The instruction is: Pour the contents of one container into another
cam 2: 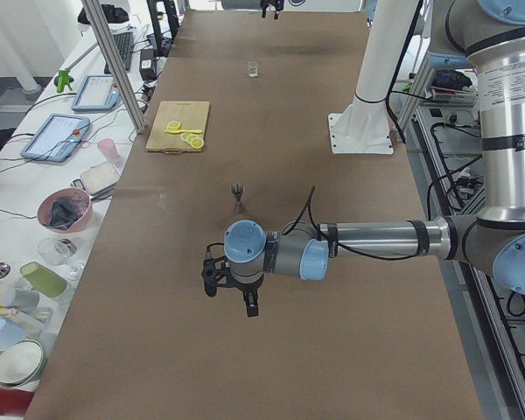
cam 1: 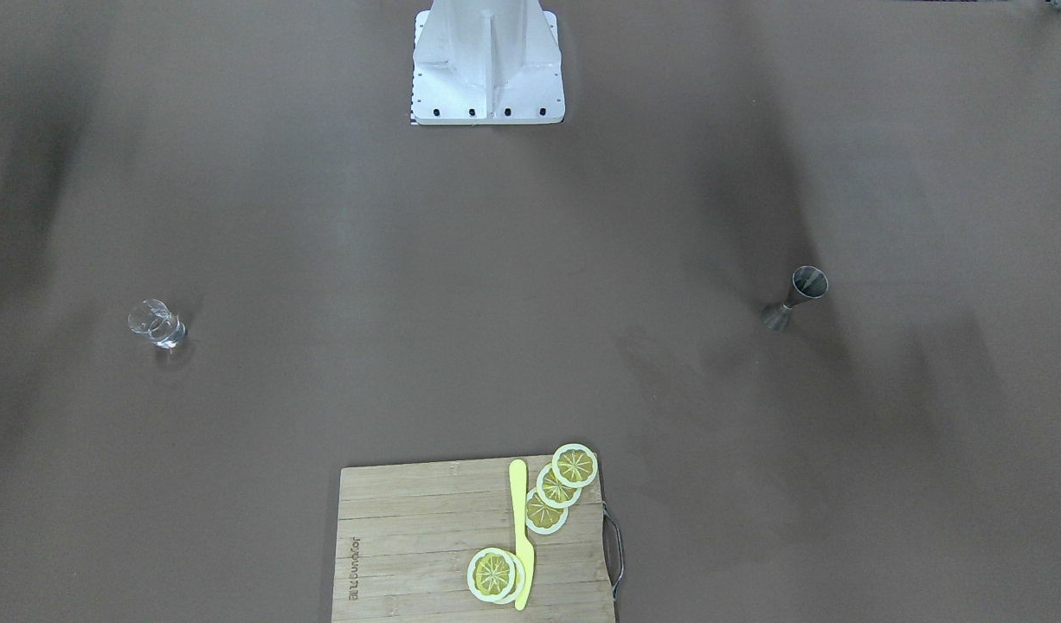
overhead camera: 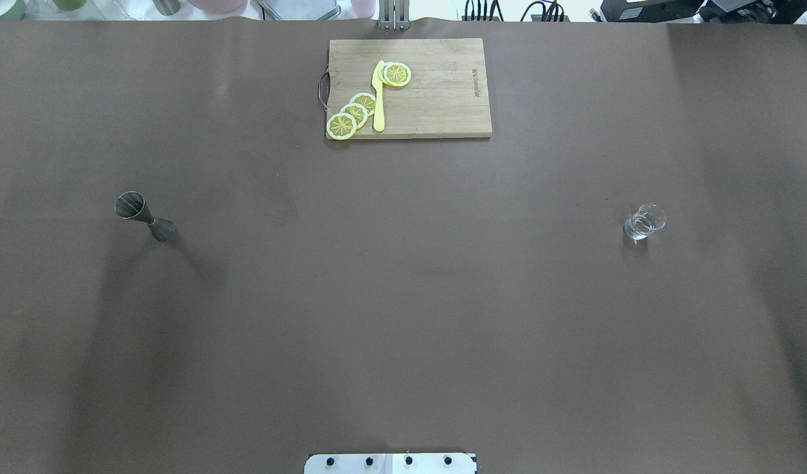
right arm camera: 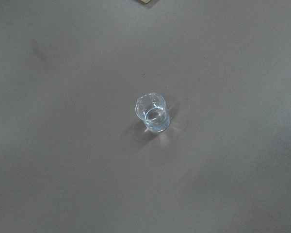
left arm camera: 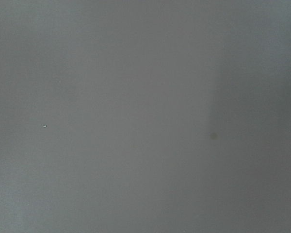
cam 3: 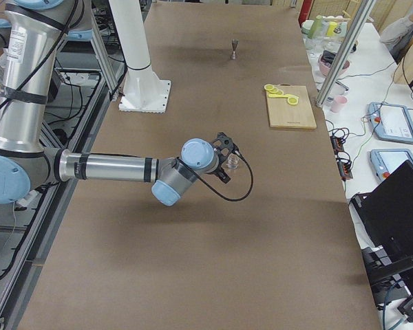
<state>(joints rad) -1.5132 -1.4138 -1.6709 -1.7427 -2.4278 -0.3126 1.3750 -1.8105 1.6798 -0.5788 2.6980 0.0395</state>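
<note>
The clear glass [cam 1: 157,324] stands upright on the brown table, on my right side [overhead camera: 644,222]; the right wrist view looks down on the glass [right arm camera: 153,114], which holds a little clear liquid. The grey hourglass jigger [cam 1: 794,298] stands upright on my left side [overhead camera: 143,215]. My right gripper [cam 3: 213,168] hovers above the table, well out to the right of the glass [cam 3: 231,162]. My left gripper [cam 2: 232,302] hangs over bare table, well short of the jigger [cam 2: 237,196]. Both grippers show only in the side views, and both are open.
A wooden cutting board [overhead camera: 443,99] with lemon slices [overhead camera: 354,113] and a yellow knife [overhead camera: 378,95] lies at the far middle edge. The robot's white base [cam 1: 487,61] stands at the near edge. Clutter and tablets sit on side tables [cam 2: 61,175] beyond the far edge.
</note>
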